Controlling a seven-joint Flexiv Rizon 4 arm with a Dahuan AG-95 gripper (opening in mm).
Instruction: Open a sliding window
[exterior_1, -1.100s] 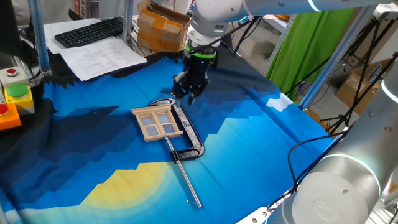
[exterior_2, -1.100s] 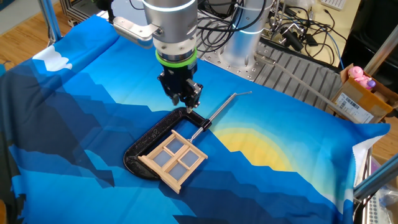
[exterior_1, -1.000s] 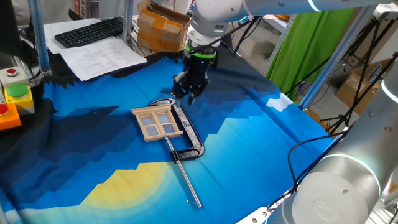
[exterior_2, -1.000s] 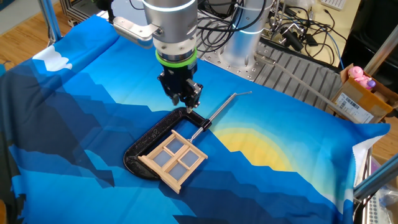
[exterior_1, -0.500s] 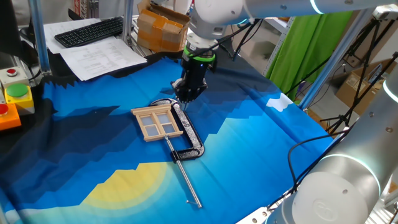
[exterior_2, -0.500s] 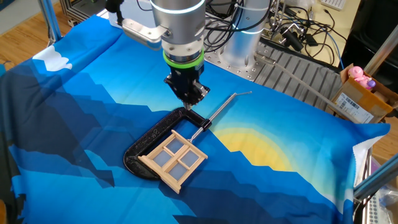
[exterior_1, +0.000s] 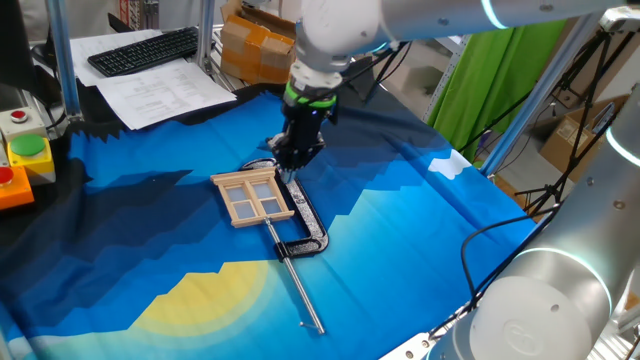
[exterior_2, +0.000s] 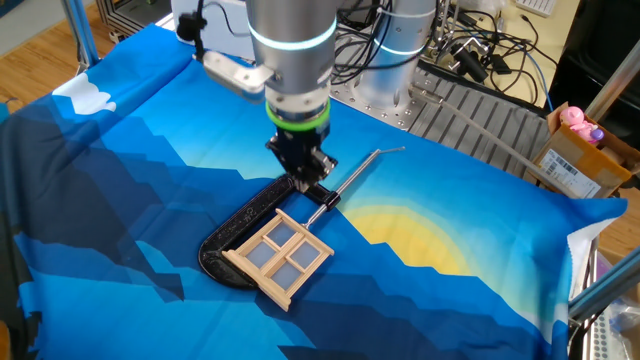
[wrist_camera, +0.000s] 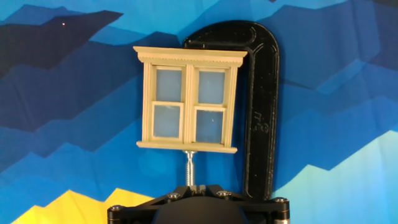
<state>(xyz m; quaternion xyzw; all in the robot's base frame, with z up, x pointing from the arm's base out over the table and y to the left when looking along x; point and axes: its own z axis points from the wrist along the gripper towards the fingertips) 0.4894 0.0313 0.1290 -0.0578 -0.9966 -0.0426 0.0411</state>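
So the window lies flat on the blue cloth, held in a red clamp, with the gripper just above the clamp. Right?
Not quite: the clamp is black, not red, as the hand view shows plainly. The rest holds: the window lies flat on the blue cloth, held in the clamp, with the gripper just above it.

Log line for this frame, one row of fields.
gripper above clamp | jaws: state unclear | sliding window held in clamp, untouched | contact: none
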